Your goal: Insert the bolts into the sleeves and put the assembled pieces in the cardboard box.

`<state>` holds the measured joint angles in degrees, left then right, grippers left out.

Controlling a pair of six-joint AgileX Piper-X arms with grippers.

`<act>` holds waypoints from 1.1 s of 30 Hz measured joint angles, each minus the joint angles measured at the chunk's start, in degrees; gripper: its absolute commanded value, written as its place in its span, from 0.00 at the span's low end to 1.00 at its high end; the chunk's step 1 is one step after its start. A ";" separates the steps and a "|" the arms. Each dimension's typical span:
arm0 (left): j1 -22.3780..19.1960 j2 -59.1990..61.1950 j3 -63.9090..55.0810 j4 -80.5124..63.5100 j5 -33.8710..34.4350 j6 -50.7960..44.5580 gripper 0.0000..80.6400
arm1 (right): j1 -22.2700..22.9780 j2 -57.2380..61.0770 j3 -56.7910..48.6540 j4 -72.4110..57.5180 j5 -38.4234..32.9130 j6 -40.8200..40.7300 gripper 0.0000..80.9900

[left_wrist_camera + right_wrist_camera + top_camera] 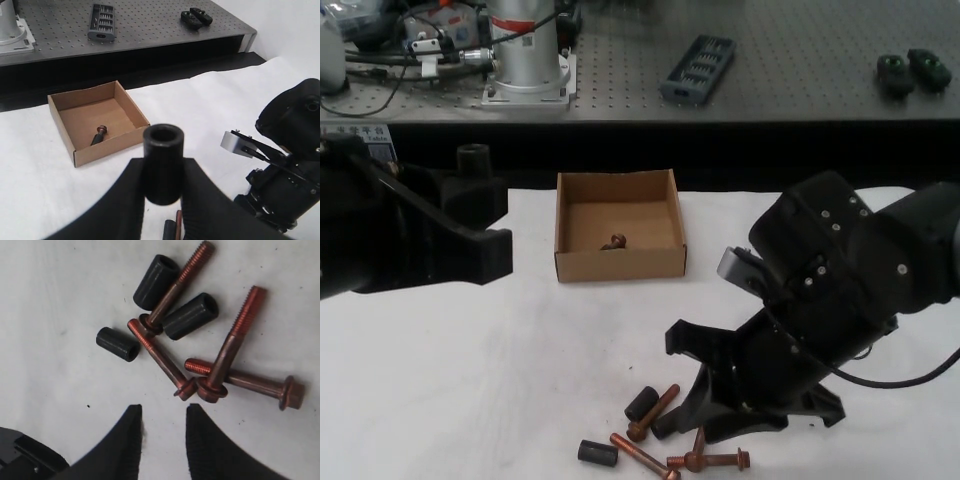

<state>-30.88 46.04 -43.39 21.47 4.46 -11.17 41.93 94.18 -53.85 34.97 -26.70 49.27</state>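
My left gripper (163, 197) is shut on an upright black sleeve (163, 167), held in the air to the left of the cardboard box (620, 264); the sleeve (472, 157) also shows in the high view. One assembled piece (99, 134) lies inside the box (107, 148). My right gripper (163, 415) is open just above the white cloth, beside a pile of several copper bolts (231, 344) and three loose black sleeves (155, 281). Nothing is between its fingers (131, 436). That pile lies near the front edge, with a bolt (653, 411) and a sleeve (598, 453) among it.
The right arm's dark body (830, 300) hangs over the cloth to the right of the pile. Behind the white cloth (470, 360) runs a perforated metal bench with a grey bit case (697, 68) and a metal post base (528, 60).
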 measured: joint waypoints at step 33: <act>0.00 0.00 0.00 0.45 0.00 0.00 0.07 | 0.00 0.81 14.90 -18.32 -1.68 20.54 0.30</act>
<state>-30.88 46.04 -43.39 21.93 4.46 -11.17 41.92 94.99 -38.95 16.65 -28.38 69.80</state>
